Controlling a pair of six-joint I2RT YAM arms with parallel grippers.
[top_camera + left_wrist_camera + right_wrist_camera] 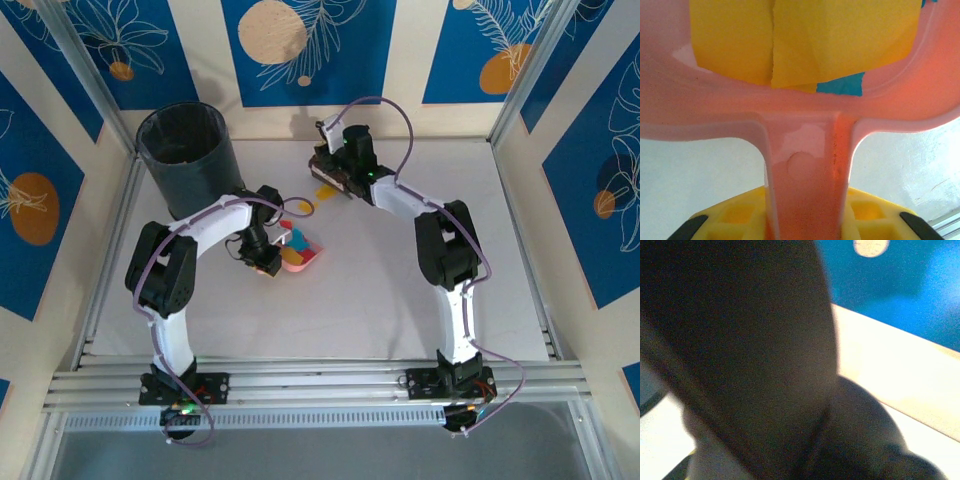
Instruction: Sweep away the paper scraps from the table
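Observation:
My left gripper [268,260] [807,222] is shut on the handle of a pink dustpan [304,260] [805,165], held low over the middle of the table [380,300]. In the pan lie paper scraps: large yellow pieces [840,40], a teal bit [842,86] and, from above, red and teal ones [296,242]. Loose on the table are a yellow scrap [325,190] and an orange one [298,208], between the pan and my right gripper [330,170]. That gripper is shut on a dark brush [740,350] [322,158] at the back centre; the brush hides its fingers.
A dark grey bin [187,158] stands at the back left corner, close behind my left arm. Aluminium rails [320,385] edge the table at the front and sides. Patterned blue-and-cream walls [310,50] close the back and sides.

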